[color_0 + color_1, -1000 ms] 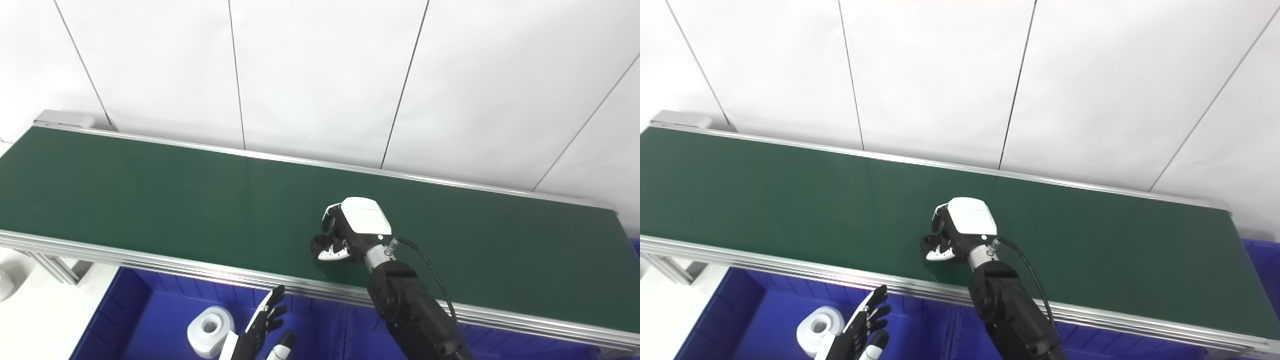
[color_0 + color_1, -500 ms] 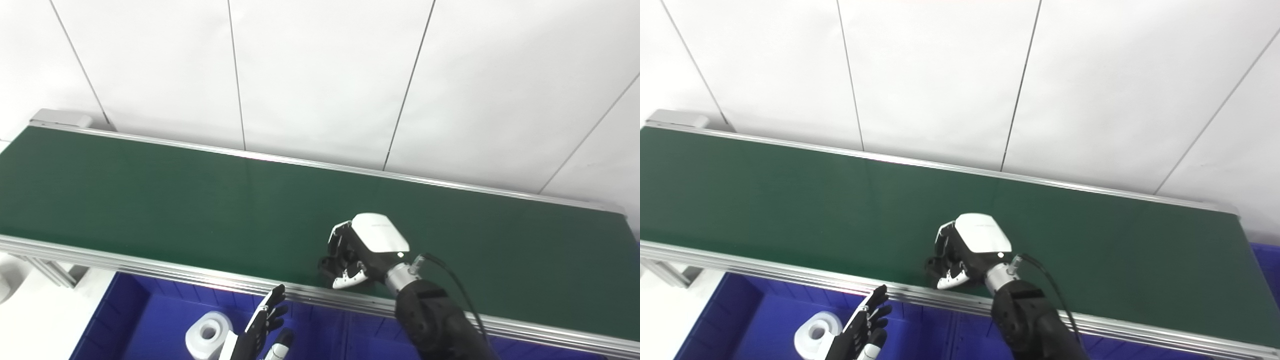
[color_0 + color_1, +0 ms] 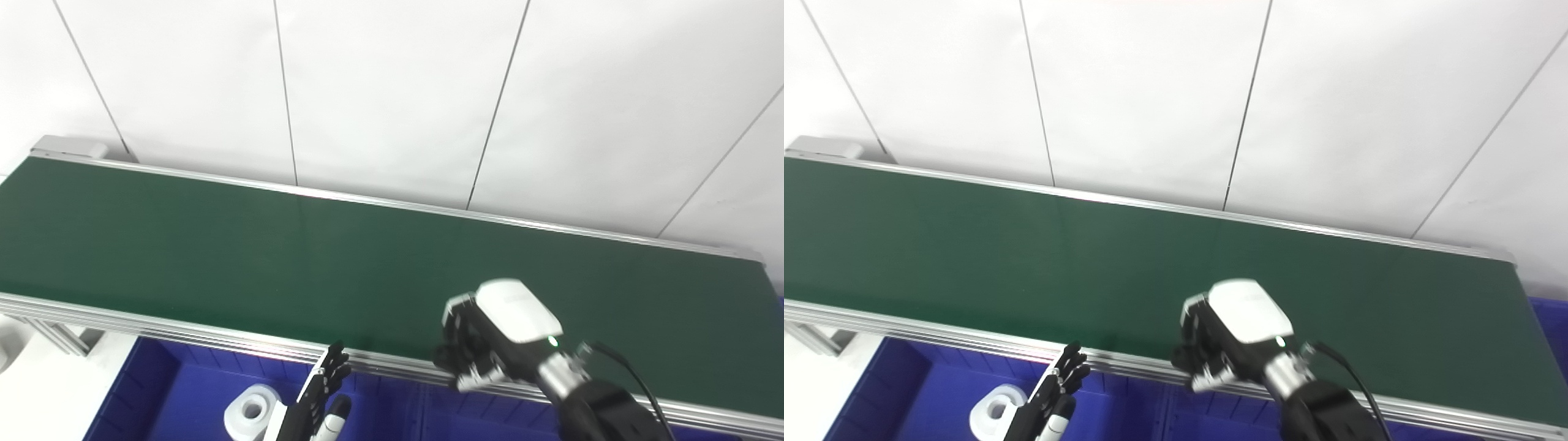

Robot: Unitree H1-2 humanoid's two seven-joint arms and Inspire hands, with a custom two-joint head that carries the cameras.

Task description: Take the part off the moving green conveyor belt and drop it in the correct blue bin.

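Note:
My right hand (image 3: pixel 493 340) is shut, its fingers curled around a small dark part that is mostly hidden inside the grasp. It hangs over the near aluminium rail (image 3: pixel 184 331) of the green conveyor belt (image 3: pixel 245 245), at the edge of the blue bins (image 3: pixel 153 392) below. It also shows in the right eye view (image 3: pixel 1234 343). My left hand (image 3: pixel 318 401) is open with its fingers straight, low at the bottom edge over the left blue bin.
A white roll-shaped part (image 3: pixel 248 411) lies in the left blue bin beside my left hand. A divider wall (image 3: pixel 422 413) separates the bins below my right hand. A white panelled wall (image 3: pixel 392 92) stands behind the belt. The belt surface shows no other part.
My right hand has moved right and toward me, from the middle of the belt to its near rail, staying shut. My left hand has barely moved. The camera shifted slightly.

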